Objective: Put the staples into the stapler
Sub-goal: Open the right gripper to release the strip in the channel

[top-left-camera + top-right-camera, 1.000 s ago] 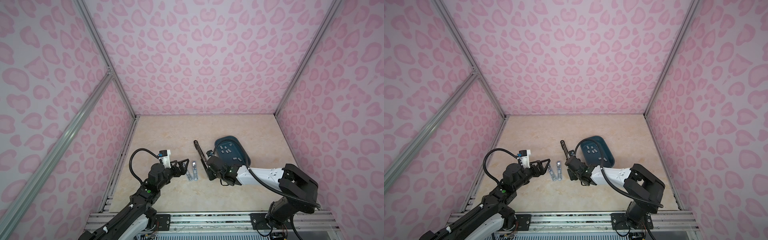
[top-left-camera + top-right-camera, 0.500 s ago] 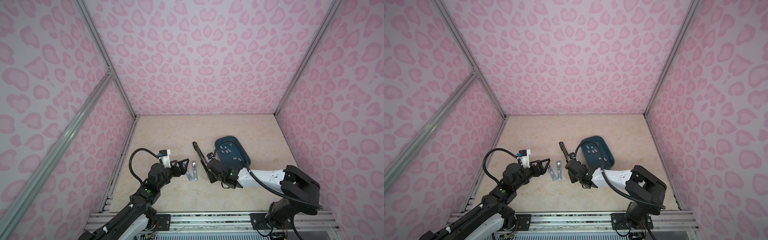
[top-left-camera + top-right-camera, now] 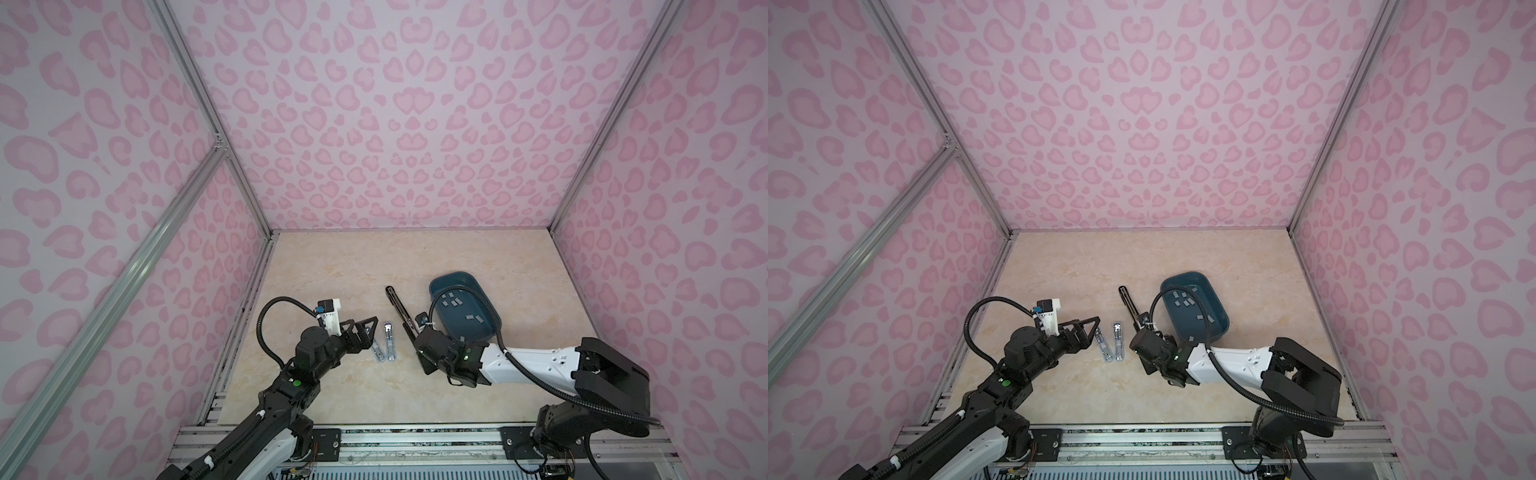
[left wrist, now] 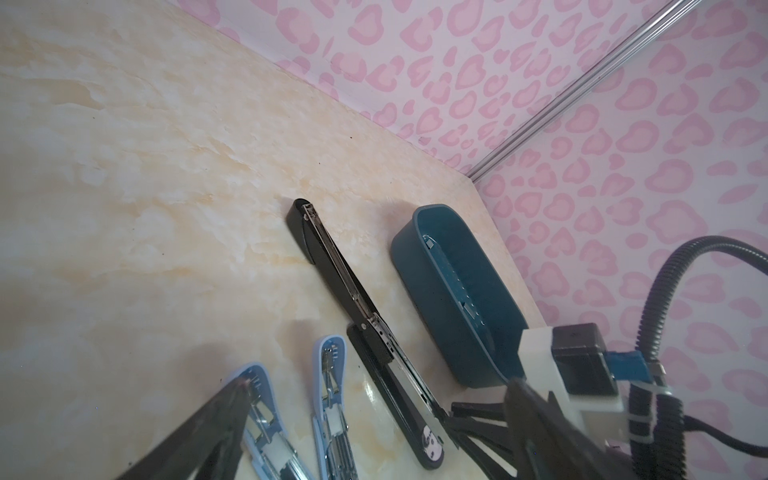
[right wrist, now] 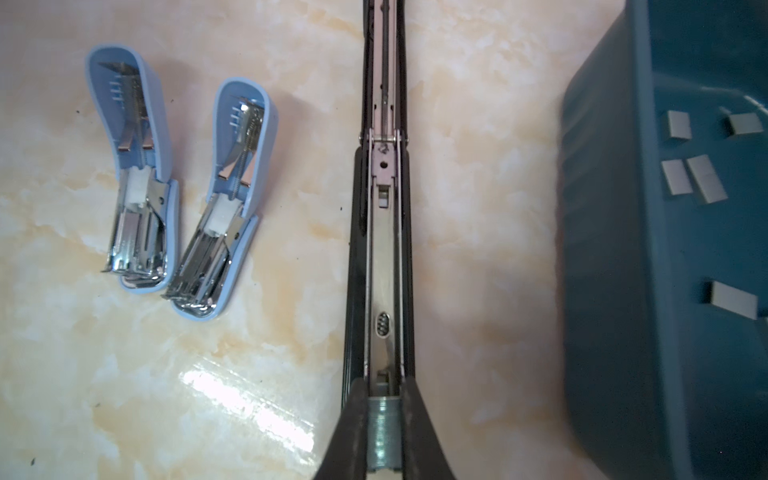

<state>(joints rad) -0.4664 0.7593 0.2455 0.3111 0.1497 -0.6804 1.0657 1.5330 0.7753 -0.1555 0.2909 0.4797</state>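
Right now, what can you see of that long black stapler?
The black stapler lies folded open flat on the table, between two blue staplers and the tray, touching neither. Its shell looks like black plastic; a shiny metal channel runs down its middle. At its near end the right gripper, jaws shut on a staple strip, lines up with the channel.

On the marbled beige desk, two small light-blue plastic staplers lie side by side, just left of the long black stapler lying flat. Right of it sits the teal plastic tub, grey metal staple strips scattered inside.
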